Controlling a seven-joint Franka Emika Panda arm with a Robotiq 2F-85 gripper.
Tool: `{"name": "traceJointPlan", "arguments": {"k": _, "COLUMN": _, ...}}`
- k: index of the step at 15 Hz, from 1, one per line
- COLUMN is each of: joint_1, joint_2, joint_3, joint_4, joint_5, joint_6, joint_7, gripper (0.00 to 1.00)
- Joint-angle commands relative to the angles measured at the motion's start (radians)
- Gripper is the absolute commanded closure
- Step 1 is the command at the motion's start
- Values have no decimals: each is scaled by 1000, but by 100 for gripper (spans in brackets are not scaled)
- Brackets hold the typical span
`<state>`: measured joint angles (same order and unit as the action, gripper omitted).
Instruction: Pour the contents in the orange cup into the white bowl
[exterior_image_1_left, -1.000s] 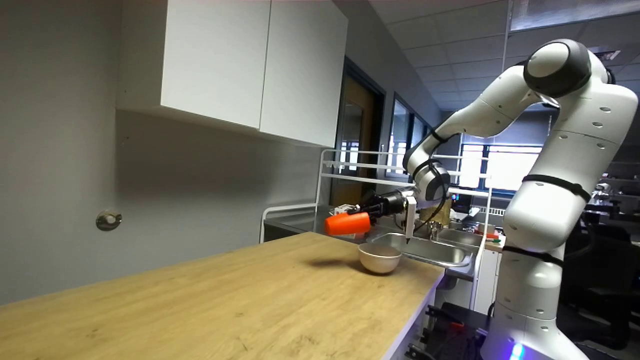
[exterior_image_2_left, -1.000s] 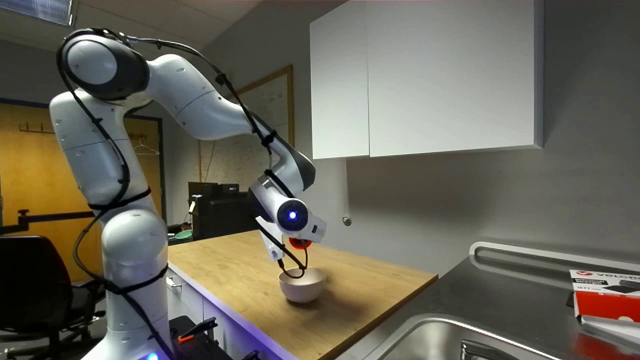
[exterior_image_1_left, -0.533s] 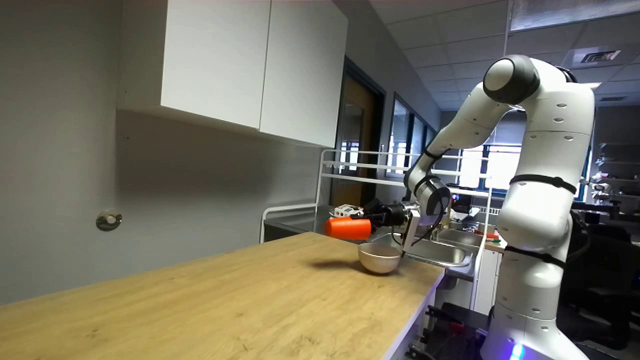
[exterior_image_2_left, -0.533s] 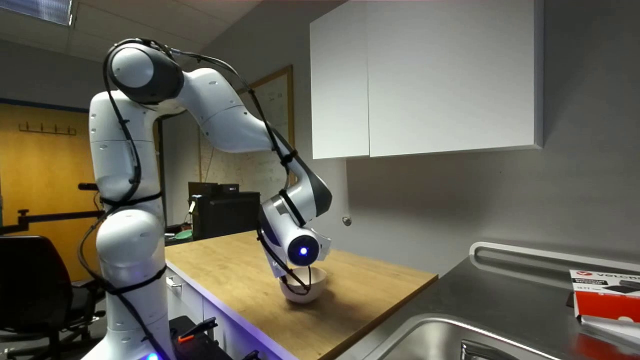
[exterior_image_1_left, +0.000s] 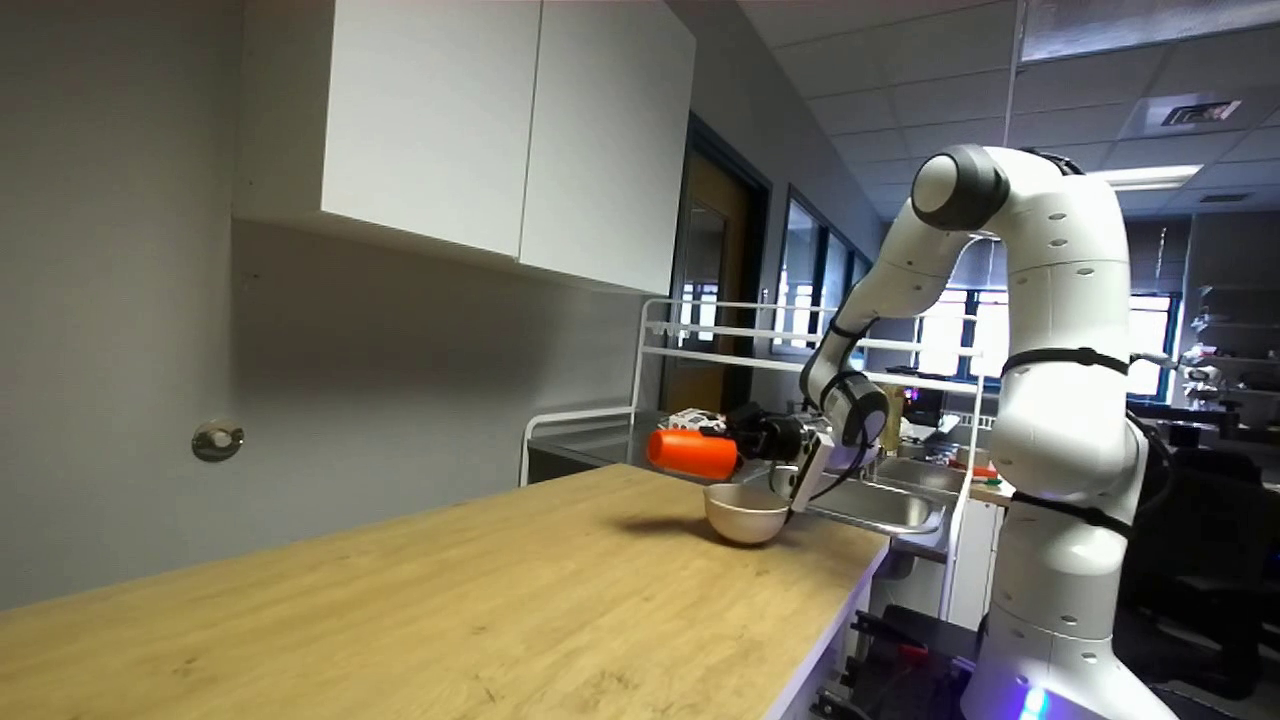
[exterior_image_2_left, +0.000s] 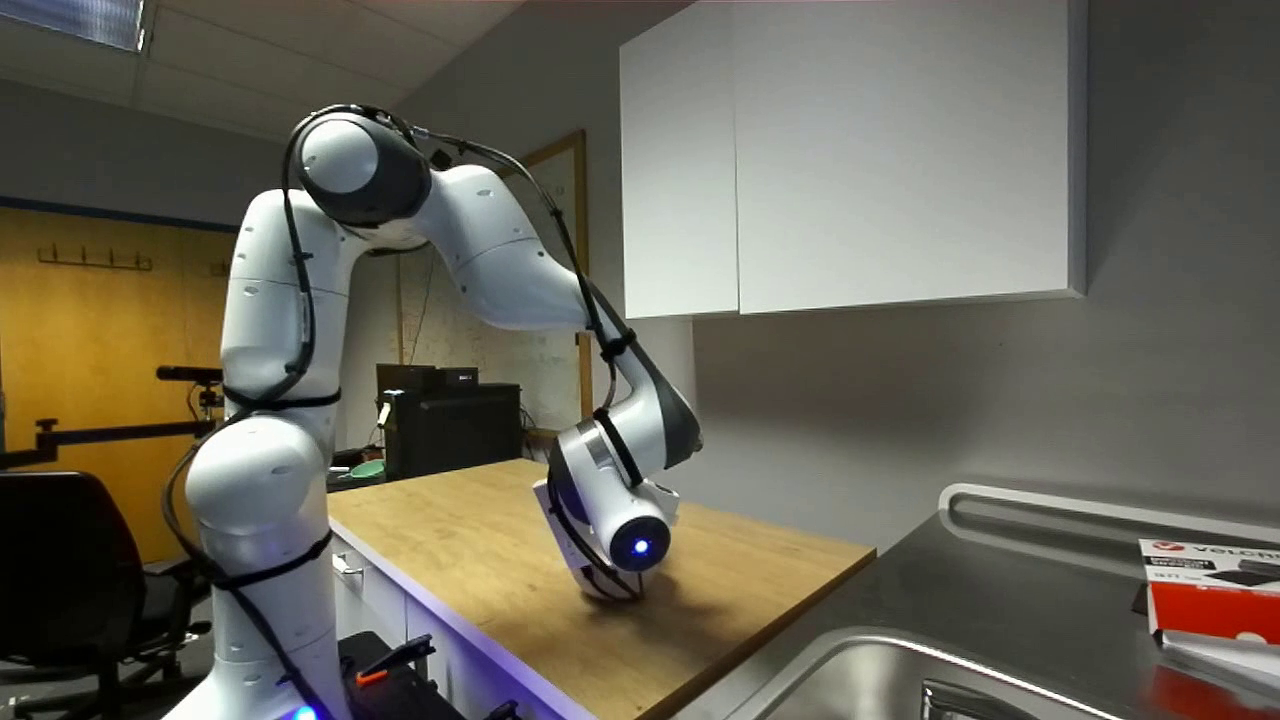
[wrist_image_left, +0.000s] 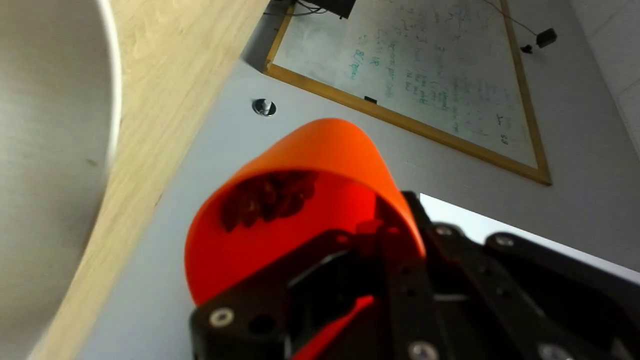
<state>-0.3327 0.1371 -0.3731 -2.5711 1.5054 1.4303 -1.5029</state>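
Observation:
The orange cup (exterior_image_1_left: 692, 454) lies on its side in the air, its closed end slightly higher than its mouth. In the wrist view the cup's mouth (wrist_image_left: 320, 145) faces the camera, and small dark pieces (wrist_image_left: 270, 200) are inside. My gripper (wrist_image_left: 400, 220) is shut on the cup's wall near the rim; it also shows in an exterior view (exterior_image_1_left: 745, 425). The white bowl (exterior_image_1_left: 745, 518) stands upright on the counter, below and beside the cup's mouth. Its rim (wrist_image_left: 116, 100) shows large at the left of the wrist view. In an exterior view the arm hides the cup and most of the bowl.
The wooden counter (exterior_image_1_left: 500, 570) bears the bowl near its end. A steel sink (exterior_image_2_left: 870, 670) and a red and white box (exterior_image_2_left: 1210, 600) are beyond that end. White cabinets (exterior_image_1_left: 430, 120) hang above. A white wrist part (exterior_image_1_left: 810, 475) is very close to the bowl's rim.
The arm has come lower and its elbow has shifted. The cup has tipped from mouth slightly up to mouth slightly down. The bowl has shifted a little on the counter, away from the wrist.

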Motion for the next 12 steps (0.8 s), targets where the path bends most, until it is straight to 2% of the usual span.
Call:
{"name": "traceJointPlan", "arguments": {"k": 1, "joint_1": -18, "joint_2": 66, "joint_3": 3, "joint_4": 68, "joint_5": -7, "joint_6": -85, "joint_7": -21, "gripper": 99}}
{"name": "traceJointPlan", "arguments": {"k": 12, "joint_1": -57, "joint_2": 171, "joint_3": -7, "joint_4": 139, "joint_5": -6, "joint_6": -264, "joint_7": -30, "gripper": 99}}
